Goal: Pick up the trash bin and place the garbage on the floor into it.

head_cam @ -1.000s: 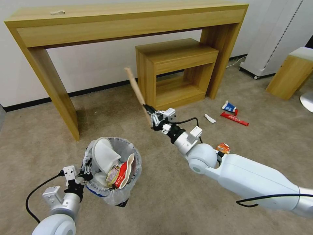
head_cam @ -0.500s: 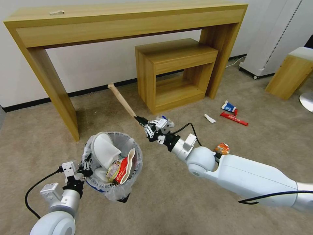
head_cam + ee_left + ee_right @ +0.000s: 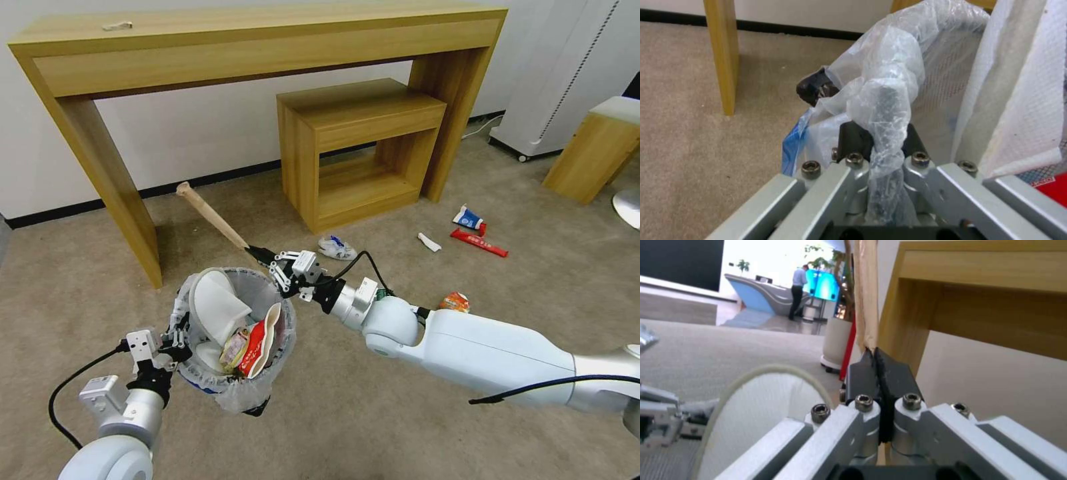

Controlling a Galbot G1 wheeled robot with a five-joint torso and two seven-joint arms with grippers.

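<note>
Trash bin [image 3: 230,333] held off the carpet [image 3: 347,413] with a white slipper [image 3: 217,310] and red paper bowl [image 3: 257,347] inside

Left gripper [image 3: 175,341] clamps its bag-lined rim; right gripper [image 3: 267,257], just above the far rim, pinches the wooden stick [image 3: 210,215], which angles up and away.

- Head view: high, looking forward and down over both arms onto the beige floor [image 3: 373,413]; takes in the long wooden console table [image 3: 253,40], the low wooden side table [image 3: 360,133] and the white wall behind.
- Left wrist view: sits just behind the left gripper [image 3: 882,143], very close to the trash bin [image 3: 889,83] rim and its bag; faces along the carpet toward a console table leg [image 3: 722,56] and the baseboard.
- Right wrist view: just behind the right gripper [image 3: 880,373], low, looking along the wooden stick [image 3: 866,290] toward the console table underside.
- Shared: bin, console table, carpet show in head and both wrist views.
</note>
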